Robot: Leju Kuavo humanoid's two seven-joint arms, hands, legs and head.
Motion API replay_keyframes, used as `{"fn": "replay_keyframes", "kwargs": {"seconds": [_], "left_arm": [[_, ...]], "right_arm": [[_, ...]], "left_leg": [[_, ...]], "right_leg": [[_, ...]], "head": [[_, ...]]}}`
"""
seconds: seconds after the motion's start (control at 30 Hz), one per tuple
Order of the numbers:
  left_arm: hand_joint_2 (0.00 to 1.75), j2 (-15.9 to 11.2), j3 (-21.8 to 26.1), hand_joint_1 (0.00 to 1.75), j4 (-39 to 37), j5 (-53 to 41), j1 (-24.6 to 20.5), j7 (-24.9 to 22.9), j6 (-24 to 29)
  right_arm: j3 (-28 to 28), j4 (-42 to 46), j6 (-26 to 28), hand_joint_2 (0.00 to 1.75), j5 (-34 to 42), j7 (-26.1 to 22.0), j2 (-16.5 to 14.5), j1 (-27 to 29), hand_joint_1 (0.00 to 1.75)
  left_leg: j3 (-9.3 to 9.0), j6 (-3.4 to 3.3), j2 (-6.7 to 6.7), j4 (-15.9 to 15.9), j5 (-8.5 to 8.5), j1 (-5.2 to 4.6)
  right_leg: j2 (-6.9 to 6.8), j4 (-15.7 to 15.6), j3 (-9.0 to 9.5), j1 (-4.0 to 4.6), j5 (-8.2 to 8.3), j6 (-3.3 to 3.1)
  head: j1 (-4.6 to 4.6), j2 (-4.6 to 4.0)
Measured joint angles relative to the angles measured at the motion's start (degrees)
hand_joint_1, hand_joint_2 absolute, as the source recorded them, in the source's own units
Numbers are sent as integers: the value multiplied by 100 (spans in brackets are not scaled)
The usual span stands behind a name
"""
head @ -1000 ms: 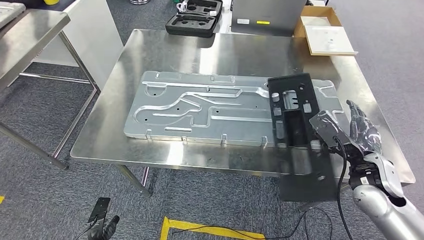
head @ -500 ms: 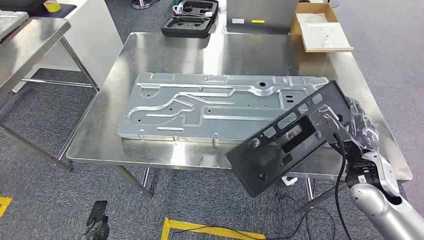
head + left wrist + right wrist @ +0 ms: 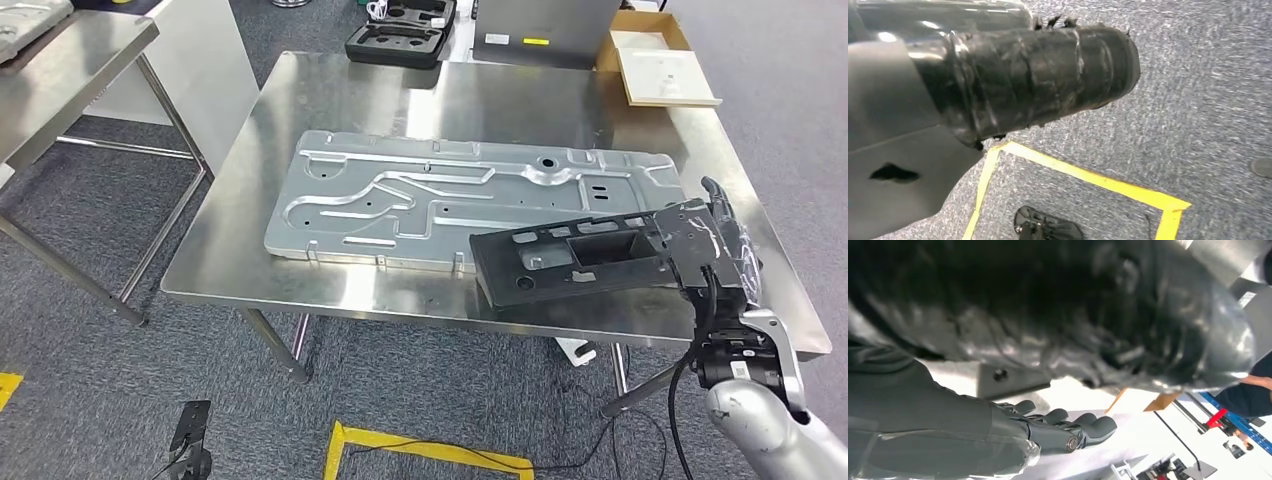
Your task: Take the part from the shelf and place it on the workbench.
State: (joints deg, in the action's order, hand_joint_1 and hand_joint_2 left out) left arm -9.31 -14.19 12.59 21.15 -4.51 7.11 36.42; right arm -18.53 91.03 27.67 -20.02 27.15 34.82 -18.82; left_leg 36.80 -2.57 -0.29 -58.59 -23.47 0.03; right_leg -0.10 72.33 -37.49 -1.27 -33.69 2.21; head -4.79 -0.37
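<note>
Placing step: right robot hand (image 3: 722,243) grips black part (image 3: 570,262) low over tabletop (image 3: 330,100), overlapping the stamped panel (image 3: 440,195); next, lower and release.

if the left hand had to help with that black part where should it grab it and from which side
Probably the free near-left corner of the black part, coming from the robot's left. The part lies long and flat across the workbench edge, the right hand already holds its right end, and the silver panel crowds its far side.
</note>
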Motion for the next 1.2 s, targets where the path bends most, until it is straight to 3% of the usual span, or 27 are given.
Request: {"fn": "replay_keyframes", "kwargs": {"seconds": [0.07,0.13,0.23,0.27,0.33,0.4,0.43,0.5,0.57,0.63,0.67,0.73,0.77,0.8,0.9,0.93,0.97,1.0,1.07,1.13,1.2], "left_arm": [[0,4,0,0,0,27,3,-10,21],[0,9,0,0,0,60,7,-19,56],[0,12,0,0,0,112,28,-34,110],[0,12,0,0,0,129,40,-39,117],[0,11,0,0,0,160,55,-40,123],[0,16,0,0,0,197,50,-40,124],[0,19,0,0,0,217,47,-39,125],[0,23,0,0,0,256,49,-38,130],[0,21,0,0,0,281,40,-37,141],[0,17,0,0,0,294,18,-35,154],[0,16,0,0,0,302,11,-34,161],[0,14,-1,0,0,322,20,-35,175],[0,13,-2,0,0,333,27,-37,180],[0,12,-3,0,0,343,32,-38,184],[0,15,-7,0,0,375,33,-32,193],[0,16,-11,0,0,387,35,-27,195],[0,17,-16,0,0,397,36,-22,196],[0,17,-21,0,0,405,36,-16,196],[0,19,-31,0,0,413,36,2,196],[0,19,-39,0,0,428,40,32,198],[0,15,-45,0,0,451,44,63,203]], "right_arm": [[42,161,180,0,-28,48,-4,47,0],[138,352,437,0,-122,101,-5,142,0],[371,684,900,0,-282,114,-18,395,0],[462,809,1024,0,-313,103,-28,486,0],[672,1068,1177,0,-312,35,-74,664,0],[956,1366,1233,0,-163,-113,-169,892,0],[1120,1529,1241,0,-32,-217,-218,1027,0],[1437,1833,1246,0,263,-453,-291,1257,0],[1714,2098,1246,0,521,-670,-372,1403,0],[1975,2349,1247,0,733,-832,-486,1529,0],[2110,2462,1248,0,840,-902,-549,1590,0],[2411,2661,1248,0,1079,-1049,-686,1724,0],[2570,2753,1248,0,1207,-1121,-759,1801,0],[2720,2840,1248,0,1336,-1181,-824,1880,0],[3044,3061,1248,0,1731,-1301,-967,2104,0],[3118,3124,1247,0,1856,-1334,-1009,2178,0],[3182,3177,1247,0,1962,-1370,-1053,2247,0],[3251,3226,1246,0,2048,-1408,-1096,2307,0],[3399,3329,1246,0,2156,-1490,-1171,2406,0],[3555,3453,1246,0,2211,-1559,-1243,2517,0],[3693,3578,1245,0,2227,-1619,-1311,2646,0]], "left_leg": [[97,40,-6,-55,48,-4],[140,104,-14,-87,98,-13],[163,211,-27,-69,194,-11],[199,246,-27,-104,145,-5],[327,316,-19,-439,-250,16],[464,375,-9,-1078,-796,40],[479,393,-8,-1355,-937,49],[275,405,-6,-1462,-867,58],[-281,375,-7,-864,-670,60],[-791,314,-15,-149,-681,33],[-899,282,-19,44,-718,12],[-866,205,-16,133,-645,-8],[-838,158,-3,167,-585,-1],[-797,98,12,194,-512,10],[-587,-8,48,206,-309,16],[-493,-8,54,194,-247,13],[-398,-3,60,176,-189,12],[-298,9,64,149,-135,12],[-108,50,68,64,-47,18],[33,116,61,-35,18,7],[83,190,52,-74,90,-4]], "right_leg": [[0,-775,514,5,242,-18],[6,-1241,774,35,355,-50],[2,-1309,713,48,445,-144],[-5,-1322,679,36,500,-181],[-14,-1351,577,10,622,-245],[-20,-1347,451,16,727,-273],[-27,-1338,379,20,776,-278],[-37,-1315,219,19,875,-267],[-32,-1295,85,17,976,-237],[-34,-1299,23,22,1070,-177],[-38,-1315,14,20,1119,-140],[-36,-1362,9,12,1211,-64],[-24,-1344,-15,5,1178,-36],[-13,-1248,-63,4,1038,-19],[3,-334,-324,10,204,1],[3,0,-374,11,49,12],[3,195,-355,9,41,22],[2,214,-250,5,146,30],[1,-309,243,-16,410,39],[7,-1069,768,-4,375,18],[22,-1383,905,24,273,-46]], "head": [[0,-1],[-1,0],[14,1],[16,1],[15,0],[9,0],[10,1],[9,1],[7,0],[16,-1],[14,-1],[12,0],[12,0],[24,0],[59,-1],[65,-1],[70,-1],[70,-1],[70,0],[68,1],[81,1]]}}
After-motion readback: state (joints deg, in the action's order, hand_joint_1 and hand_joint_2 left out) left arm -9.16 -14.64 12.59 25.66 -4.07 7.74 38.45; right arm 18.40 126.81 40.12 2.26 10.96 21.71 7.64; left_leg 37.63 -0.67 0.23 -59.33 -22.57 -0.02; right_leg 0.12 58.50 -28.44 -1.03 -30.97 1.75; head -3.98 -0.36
